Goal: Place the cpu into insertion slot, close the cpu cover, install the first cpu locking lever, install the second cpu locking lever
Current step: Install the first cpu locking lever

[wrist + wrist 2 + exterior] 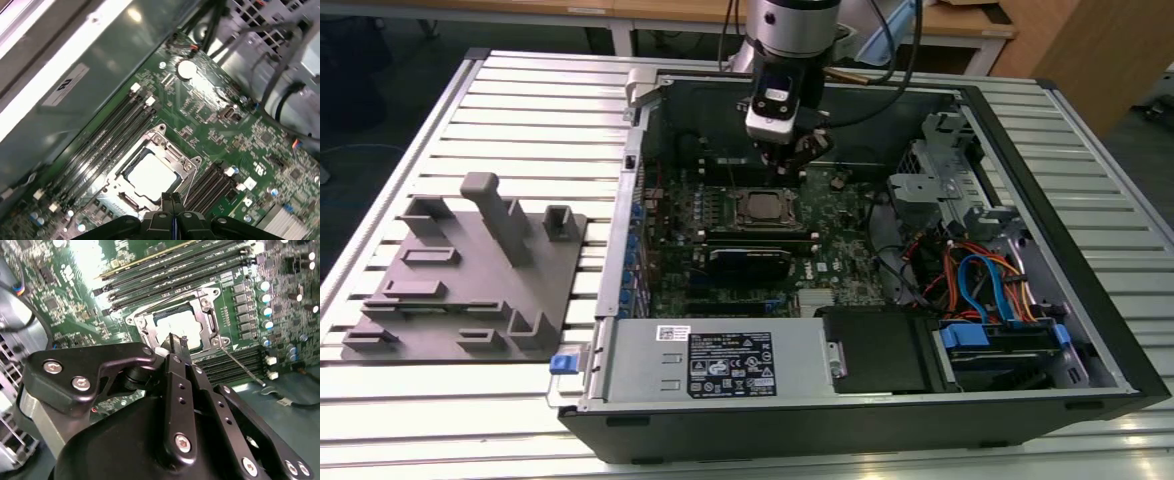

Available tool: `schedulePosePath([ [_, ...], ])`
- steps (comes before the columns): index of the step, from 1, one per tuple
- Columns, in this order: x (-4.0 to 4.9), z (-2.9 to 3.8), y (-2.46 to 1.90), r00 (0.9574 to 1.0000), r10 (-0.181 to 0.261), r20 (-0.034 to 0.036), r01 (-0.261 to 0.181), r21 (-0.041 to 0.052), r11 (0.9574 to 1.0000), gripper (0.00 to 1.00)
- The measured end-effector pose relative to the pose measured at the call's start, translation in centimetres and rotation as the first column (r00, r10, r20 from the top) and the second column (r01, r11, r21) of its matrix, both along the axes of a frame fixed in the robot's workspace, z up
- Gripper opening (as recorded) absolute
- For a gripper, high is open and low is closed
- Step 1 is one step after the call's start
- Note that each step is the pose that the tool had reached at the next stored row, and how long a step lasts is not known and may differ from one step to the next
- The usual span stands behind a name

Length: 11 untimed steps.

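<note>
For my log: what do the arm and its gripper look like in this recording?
Silvery-grey cylindrical arm with black cables looping off it and a pale box at the wrist. The gripper is black metal linkage with silver screw heads, tapering to a narrow tip.

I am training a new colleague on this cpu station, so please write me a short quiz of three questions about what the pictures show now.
1. True or false: the cpu lies inside the window of the lowered cover.
2. The pincer hangs nearest to: A) the cpu; B) the blue cables; C) the grey stand outside the case.
3. Fill the gap: the pincer is ___ (open or shut).

Key: 1 true; 2 A; 3 shut.
</note>
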State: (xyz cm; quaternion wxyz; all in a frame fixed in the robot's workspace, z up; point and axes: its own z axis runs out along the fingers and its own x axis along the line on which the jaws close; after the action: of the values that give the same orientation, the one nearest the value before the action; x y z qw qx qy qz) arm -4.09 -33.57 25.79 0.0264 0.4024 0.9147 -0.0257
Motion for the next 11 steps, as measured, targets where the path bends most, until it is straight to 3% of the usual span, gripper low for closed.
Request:
schedulePosePath([
  [3,0.00,0.00,0.00,0.9991,0.043,0.0000,-0.043,0.0001,0.9991,0.10],
  [11,0.00,0.00,0.00,0.9989,0.048,0.0000,-0.048,0.0000,0.9989,0.10],
])
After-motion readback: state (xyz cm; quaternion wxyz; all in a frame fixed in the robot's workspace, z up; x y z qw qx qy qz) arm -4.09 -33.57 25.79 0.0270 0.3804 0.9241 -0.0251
